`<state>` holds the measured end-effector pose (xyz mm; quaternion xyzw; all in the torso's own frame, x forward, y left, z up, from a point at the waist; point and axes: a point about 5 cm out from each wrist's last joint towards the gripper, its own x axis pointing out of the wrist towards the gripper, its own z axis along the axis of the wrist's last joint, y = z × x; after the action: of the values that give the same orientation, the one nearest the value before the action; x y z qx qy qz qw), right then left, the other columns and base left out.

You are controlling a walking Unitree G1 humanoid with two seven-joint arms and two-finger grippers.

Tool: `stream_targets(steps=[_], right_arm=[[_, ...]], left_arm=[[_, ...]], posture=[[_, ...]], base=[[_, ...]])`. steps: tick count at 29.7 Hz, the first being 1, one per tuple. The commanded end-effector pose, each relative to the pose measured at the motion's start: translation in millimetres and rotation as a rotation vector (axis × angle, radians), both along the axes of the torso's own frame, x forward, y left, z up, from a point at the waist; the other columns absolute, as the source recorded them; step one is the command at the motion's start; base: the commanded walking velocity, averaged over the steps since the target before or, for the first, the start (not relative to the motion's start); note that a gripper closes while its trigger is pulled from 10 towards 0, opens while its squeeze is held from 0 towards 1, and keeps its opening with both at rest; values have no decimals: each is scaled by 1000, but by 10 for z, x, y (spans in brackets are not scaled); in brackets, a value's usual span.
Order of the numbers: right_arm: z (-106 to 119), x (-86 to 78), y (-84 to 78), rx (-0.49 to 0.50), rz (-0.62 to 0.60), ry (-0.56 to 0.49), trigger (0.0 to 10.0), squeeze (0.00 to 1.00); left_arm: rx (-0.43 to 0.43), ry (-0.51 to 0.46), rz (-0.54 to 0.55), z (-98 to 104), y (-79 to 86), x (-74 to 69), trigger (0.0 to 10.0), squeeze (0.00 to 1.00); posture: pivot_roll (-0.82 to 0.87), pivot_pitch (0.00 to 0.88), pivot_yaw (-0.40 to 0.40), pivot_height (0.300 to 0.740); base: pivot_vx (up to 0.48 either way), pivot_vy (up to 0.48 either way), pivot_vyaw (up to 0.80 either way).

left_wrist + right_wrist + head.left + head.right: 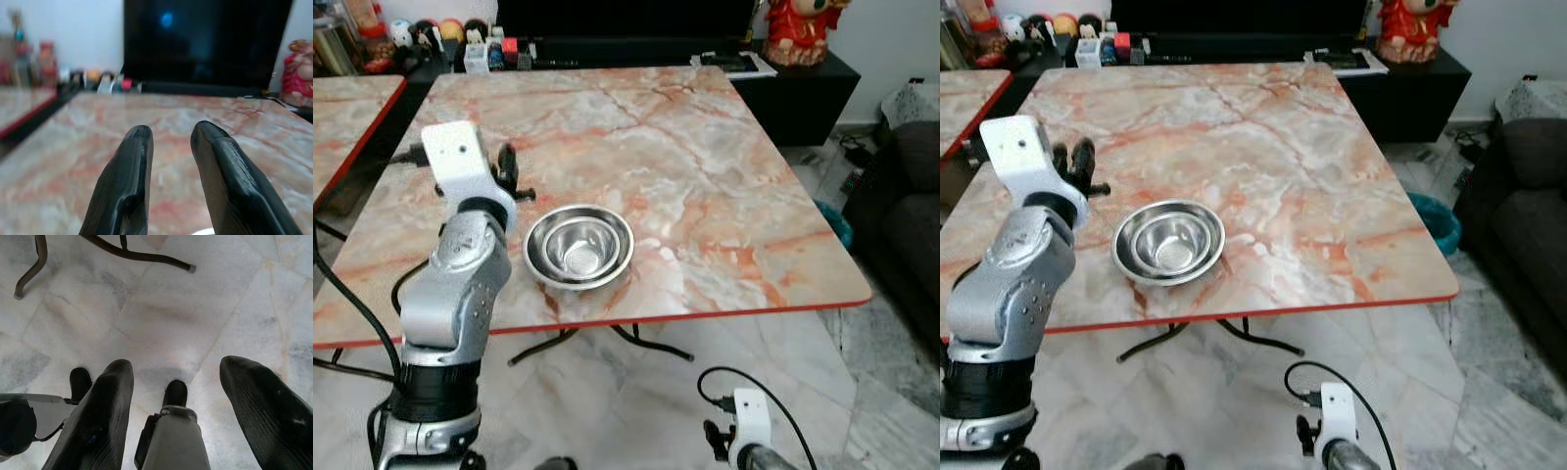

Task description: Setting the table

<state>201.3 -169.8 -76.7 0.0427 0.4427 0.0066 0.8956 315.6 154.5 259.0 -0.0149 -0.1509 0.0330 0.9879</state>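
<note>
Left eye view: 2 nested steel bowls (578, 247) on marble table (705, 196), near its front edge. Left gripper (508, 174) raised above tabletop just beside bowls, fingers (128, 186) slightly parted, grasping nothing. Right gripper (176, 416) hanging low over pale floor tiles (195, 308), fingers spread wide, released. Table legs (137, 254) beyond.

Most of the marble counter (705, 176) lies bare and open to reach, with just the nested steel bowls (578, 246) near its front edge, beside the raised left gripper (509, 171), and small clutter (489, 49) on the black cabinet behind it.
</note>
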Motion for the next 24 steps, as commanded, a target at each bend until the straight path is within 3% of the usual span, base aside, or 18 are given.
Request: stream_targets(steps=[1, 4, 7, 18, 24], right_arm=[[-3, -7, -5, 3, -7, -1, 10000, 0], [9, 12, -11, 9, -18, -14, 10000, 0], [21, 30, -29, 7, -26, -23, 10000, 0], [48, 71, -45, 1, -18, -42, 10000, 0], [53, 82, -38, -3, -5, -46, 10000, 0]], left_arm=[[78, 11, -16, -212, -72, -14, 10000, 0], [105, 16, -14, -479, -98, -55, 10000, 0], [133, -34, 10, -550, -81, -93, 10000, 0], [147, -124, 17, -571, -59, -92, 10000, 0], [127, -126, 32, -609, -35, -64, 10000, 0]], posture=[[124, 94, -48, 715], [116, 93, -47, 715], [114, 91, -48, 715], [116, 70, -55, 715], [113, 54, -53, 715]], base=[[0, 0, 0], [0, 0, 0], [0, 0, 0], [0, 0, 0], [0, 81, 0]])
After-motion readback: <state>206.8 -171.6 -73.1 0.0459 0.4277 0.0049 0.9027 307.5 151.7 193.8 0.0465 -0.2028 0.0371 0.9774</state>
